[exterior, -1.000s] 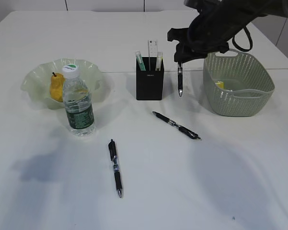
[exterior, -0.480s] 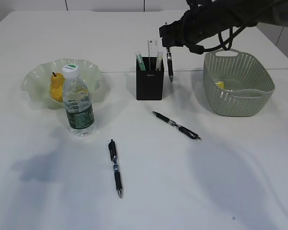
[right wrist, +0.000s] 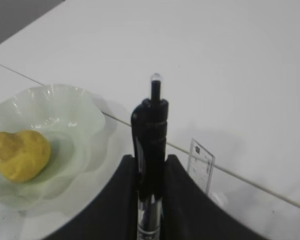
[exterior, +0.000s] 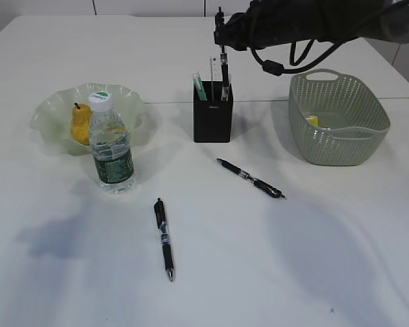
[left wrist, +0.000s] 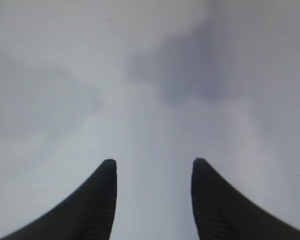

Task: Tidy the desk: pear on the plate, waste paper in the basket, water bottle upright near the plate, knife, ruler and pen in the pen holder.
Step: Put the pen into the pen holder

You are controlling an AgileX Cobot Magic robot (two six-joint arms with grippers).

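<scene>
Right end effector (exterior: pixel 221 34) clamps pen (exterior: pixel 223 68) upright, tip in pen holder (exterior: pixel 212 112); left end effector (left wrist: pixel 153 172) spread, nothing btwn.

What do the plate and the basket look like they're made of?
The plate looks like translucent pale green glass or clear plastic: glossy, with a wavy rim, and the pear shows through its wall. The basket looks like matte grey-green moulded plastic, its walls perforated in a woven-look pattern. Neither can be confirmed by sight alone.
</scene>
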